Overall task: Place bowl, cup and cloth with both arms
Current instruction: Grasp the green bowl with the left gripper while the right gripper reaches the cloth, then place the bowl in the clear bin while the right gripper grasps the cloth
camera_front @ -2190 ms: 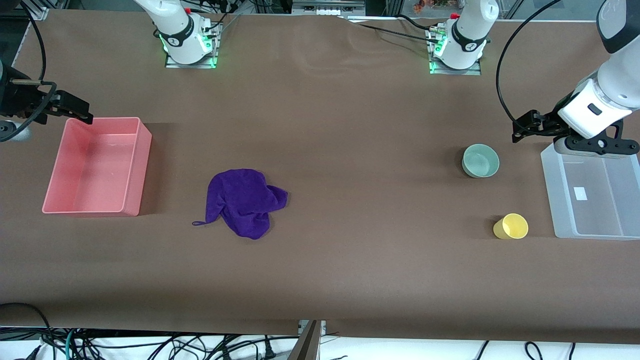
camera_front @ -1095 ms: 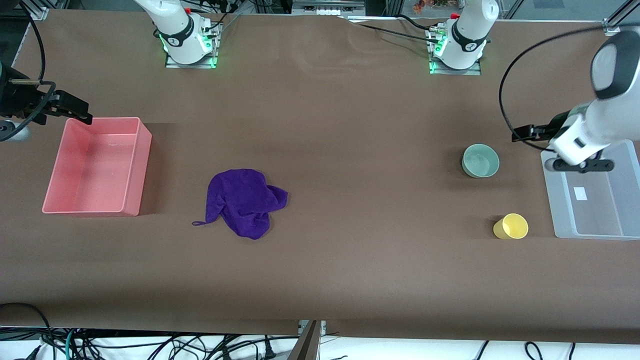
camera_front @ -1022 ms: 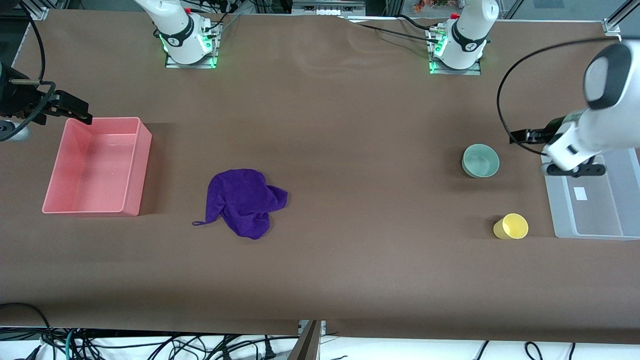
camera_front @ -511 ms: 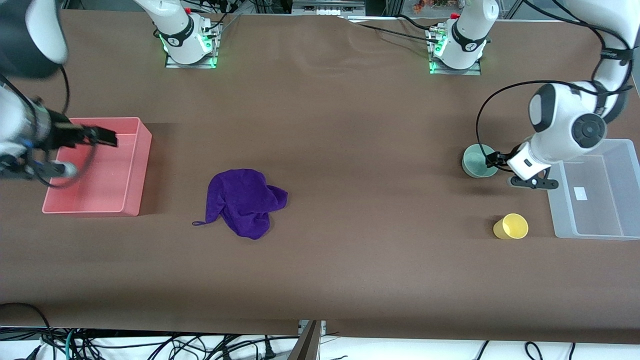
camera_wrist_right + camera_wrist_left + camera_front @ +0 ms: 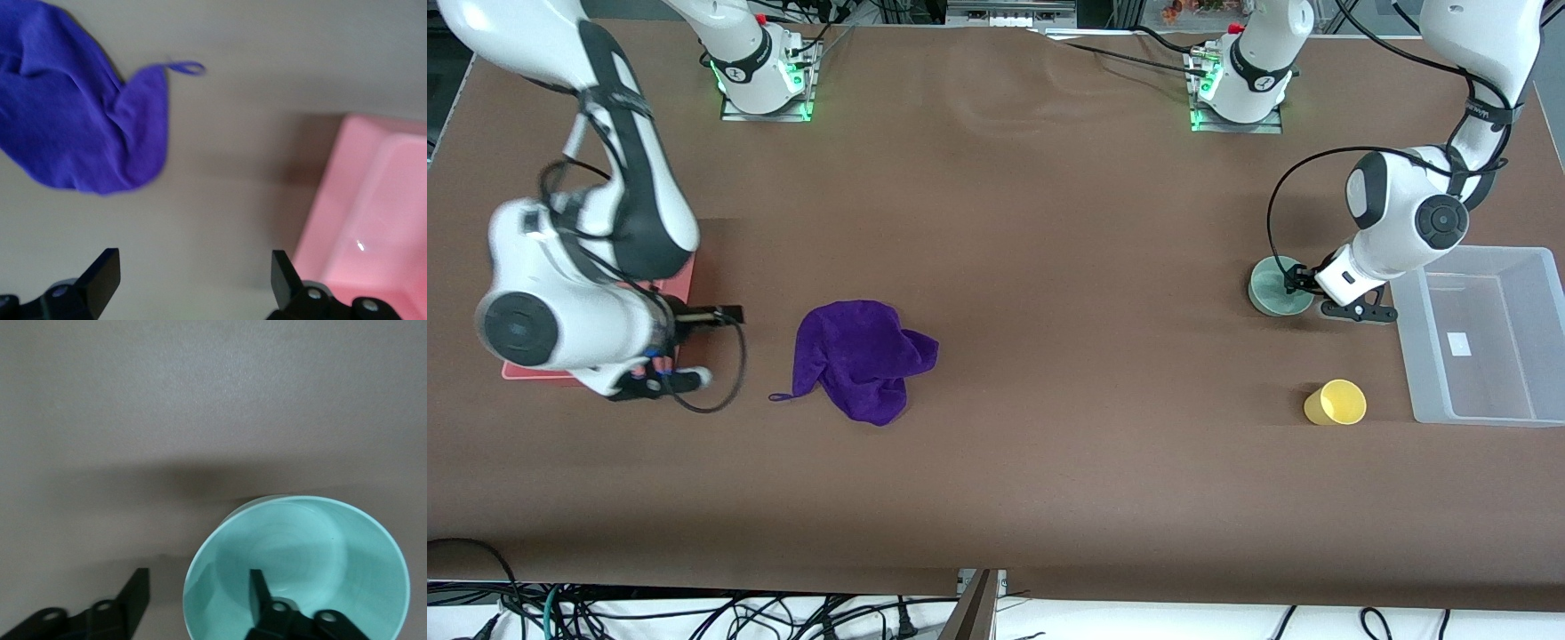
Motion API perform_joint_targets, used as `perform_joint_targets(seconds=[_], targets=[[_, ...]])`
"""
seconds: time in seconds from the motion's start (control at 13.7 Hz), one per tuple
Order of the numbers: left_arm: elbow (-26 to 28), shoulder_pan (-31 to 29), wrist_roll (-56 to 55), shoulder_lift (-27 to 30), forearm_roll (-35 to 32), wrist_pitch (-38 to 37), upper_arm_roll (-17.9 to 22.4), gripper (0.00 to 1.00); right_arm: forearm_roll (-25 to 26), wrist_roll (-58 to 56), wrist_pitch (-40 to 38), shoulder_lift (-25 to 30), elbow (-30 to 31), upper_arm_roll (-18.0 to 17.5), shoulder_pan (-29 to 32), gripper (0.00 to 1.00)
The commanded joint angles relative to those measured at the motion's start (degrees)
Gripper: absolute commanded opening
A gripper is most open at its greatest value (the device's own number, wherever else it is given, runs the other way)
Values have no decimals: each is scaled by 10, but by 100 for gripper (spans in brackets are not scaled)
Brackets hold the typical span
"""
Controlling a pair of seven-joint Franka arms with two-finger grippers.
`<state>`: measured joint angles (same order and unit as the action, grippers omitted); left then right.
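Observation:
The pale green bowl (image 5: 1270,286) stands upright toward the left arm's end of the table. My left gripper (image 5: 1293,282) is down at it and open, straddling its wall. In the left wrist view the bowl (image 5: 313,553) has one finger inside it and the other outside, with the gripper (image 5: 197,590) across the rim and a gap on each side. The yellow cup (image 5: 1336,402) lies nearer the front camera than the bowl. The purple cloth (image 5: 863,356) lies crumpled mid-table. My right gripper (image 5: 725,314) hangs open over bare table between the cloth (image 5: 73,127) and the pink bin, holding nothing (image 5: 193,273).
A clear plastic bin (image 5: 1476,267) stands at the left arm's end, beside the bowl and cup. A pink bin (image 5: 683,283) at the right arm's end is mostly covered by the right arm; its corner (image 5: 373,213) shows in the right wrist view. Cables hang at the front edge.
The left gripper came down from over the clear bin onto the bowl's rim and its jaws have narrowed. The right arm swung across the pink bin toward the cloth.

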<state>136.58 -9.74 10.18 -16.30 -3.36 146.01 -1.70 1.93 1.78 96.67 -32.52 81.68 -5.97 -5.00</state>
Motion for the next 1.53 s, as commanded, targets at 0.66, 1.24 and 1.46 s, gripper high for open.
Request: perform_joint_targets(seconds=[0.66,1.24,1.46], targets=[[-129,-7,33,72,0,-260,-8,0,-22,11,330,-68,171,-35,-56,74],[-439,-200,399,-106,-9,-371,-3,0,-18,2,331,-80,166,-35,-55,0],[-506,-267,462,-198,0,-362,-4,0,-18,-1,325,-71,161,-34,-53,0]])
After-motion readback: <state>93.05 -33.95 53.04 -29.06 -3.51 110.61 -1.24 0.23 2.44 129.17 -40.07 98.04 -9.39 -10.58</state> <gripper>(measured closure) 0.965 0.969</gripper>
